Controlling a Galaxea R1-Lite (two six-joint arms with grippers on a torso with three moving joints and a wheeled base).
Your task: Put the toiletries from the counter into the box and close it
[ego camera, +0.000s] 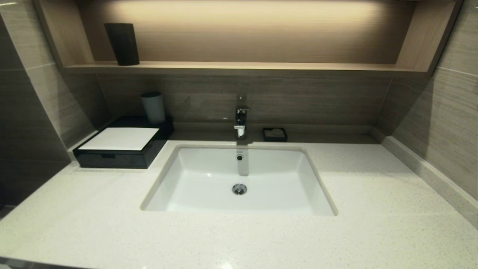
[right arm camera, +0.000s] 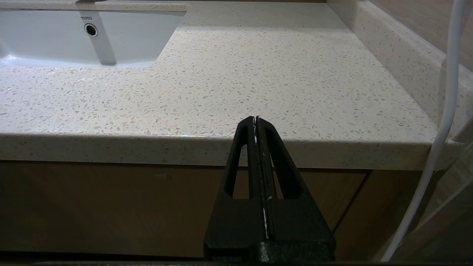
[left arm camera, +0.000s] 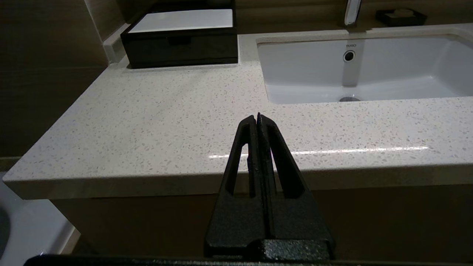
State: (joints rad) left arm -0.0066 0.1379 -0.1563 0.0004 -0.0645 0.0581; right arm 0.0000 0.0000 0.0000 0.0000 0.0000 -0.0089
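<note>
Bathroom: basin [ego camera: 209, 179] under faucet [ego camera: 241, 119], tiled walls.

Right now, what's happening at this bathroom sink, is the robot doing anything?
Nothing is being handled at the moment. The left gripper and the right gripper are both shut and empty, hanging in front of the counter edge, one on each side of the basin. The black box sits closed at the back left of the counter, beside the basin. No toiletry packets show on the counter in any view.
</note>
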